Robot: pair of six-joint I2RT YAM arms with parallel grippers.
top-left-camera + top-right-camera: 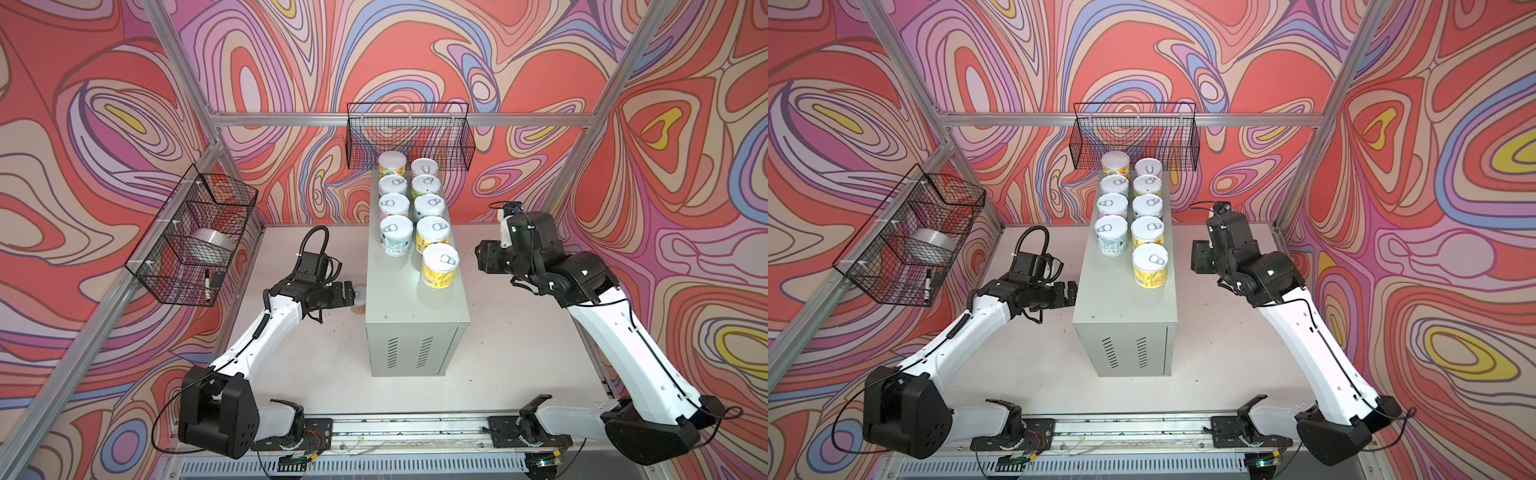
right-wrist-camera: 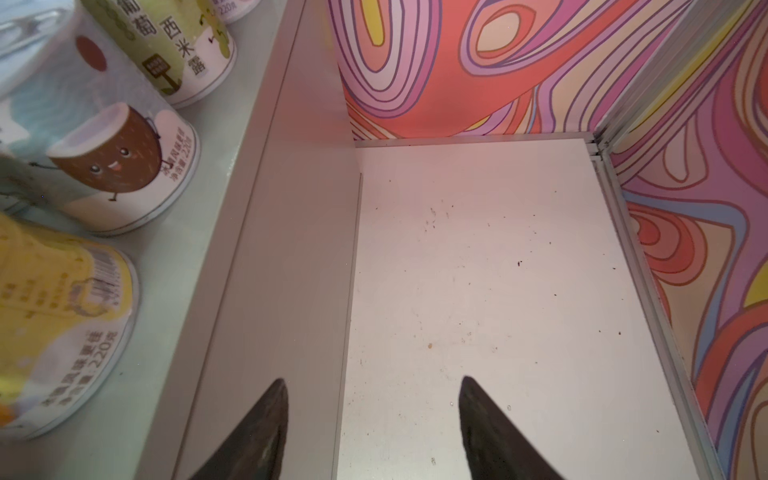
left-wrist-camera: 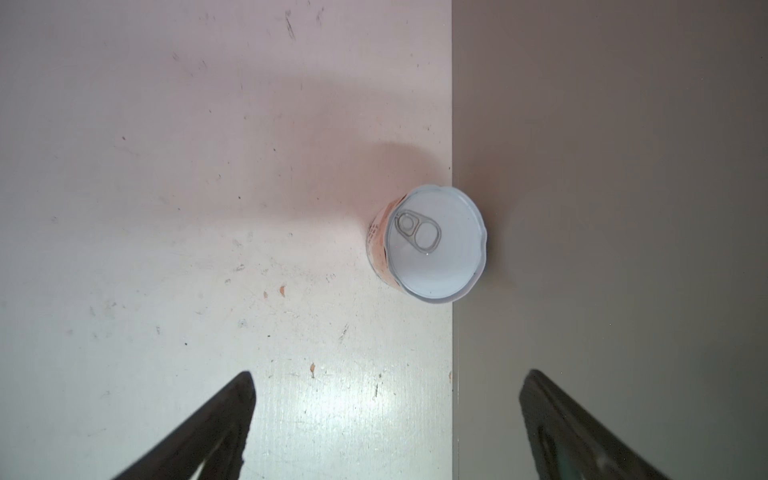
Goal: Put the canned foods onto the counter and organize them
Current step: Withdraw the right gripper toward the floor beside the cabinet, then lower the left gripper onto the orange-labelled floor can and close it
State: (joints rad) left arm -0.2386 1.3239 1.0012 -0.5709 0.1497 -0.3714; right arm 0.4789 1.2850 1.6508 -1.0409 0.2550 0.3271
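Standing upright, lid up, orange can (image 3: 436, 249) apparently touches counter (image 3: 602, 208).

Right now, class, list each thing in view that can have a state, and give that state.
Nine cans: upright on the counter, two rows.
Tenth can: upright on the tabletop, beside the counter.
Left gripper: open, empty.
Right gripper: open, empty.
Silver roll: in the side basket.

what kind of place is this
Probably a robot lab cell, not a real kitchen: two robot arms on a base rail, an aluminium frame with swirl-printed walls, and cans lined up on a grey cabinet.
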